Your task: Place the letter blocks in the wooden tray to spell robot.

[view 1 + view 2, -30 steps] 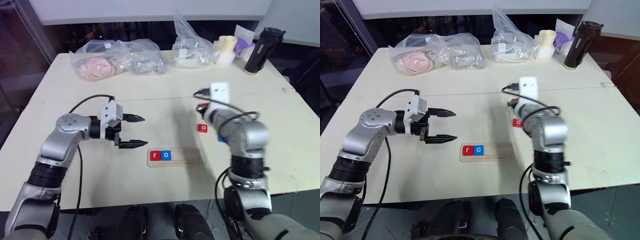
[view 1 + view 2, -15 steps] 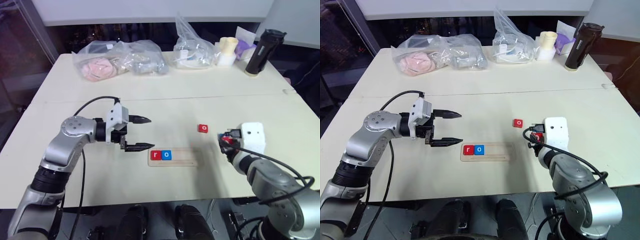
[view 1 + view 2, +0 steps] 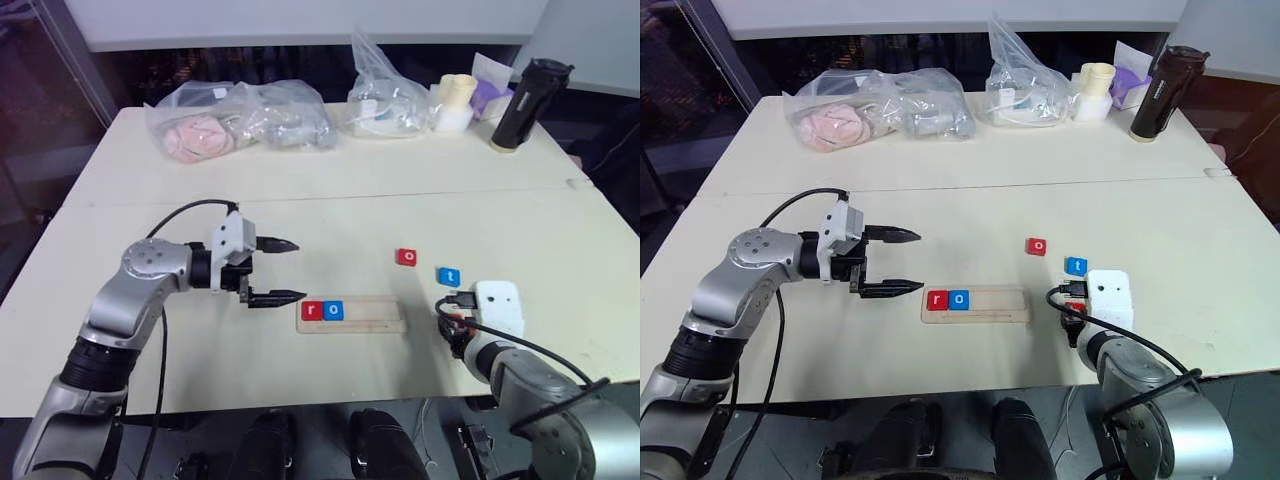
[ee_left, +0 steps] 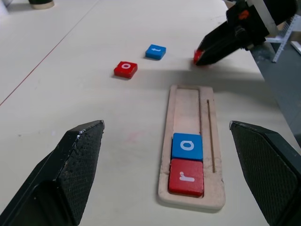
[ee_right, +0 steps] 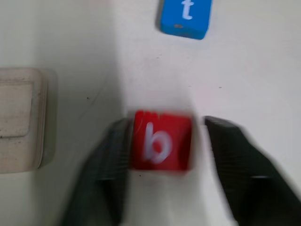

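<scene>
Tray (image 3: 352, 313) sits mid-table with r (image 3: 311, 311) and o (image 3: 333, 311) in; our right gripper (image 5: 162, 155) has jaws apart around b (image 5: 162, 140) at its 3 o'clock, probably regripping; left gripper (image 3: 275, 270) gapes empty at 9

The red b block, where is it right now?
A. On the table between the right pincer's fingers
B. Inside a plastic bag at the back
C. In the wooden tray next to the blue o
A: the red b block sits on the table between the right pincer fingers, past the end of the wooden tray.
</scene>
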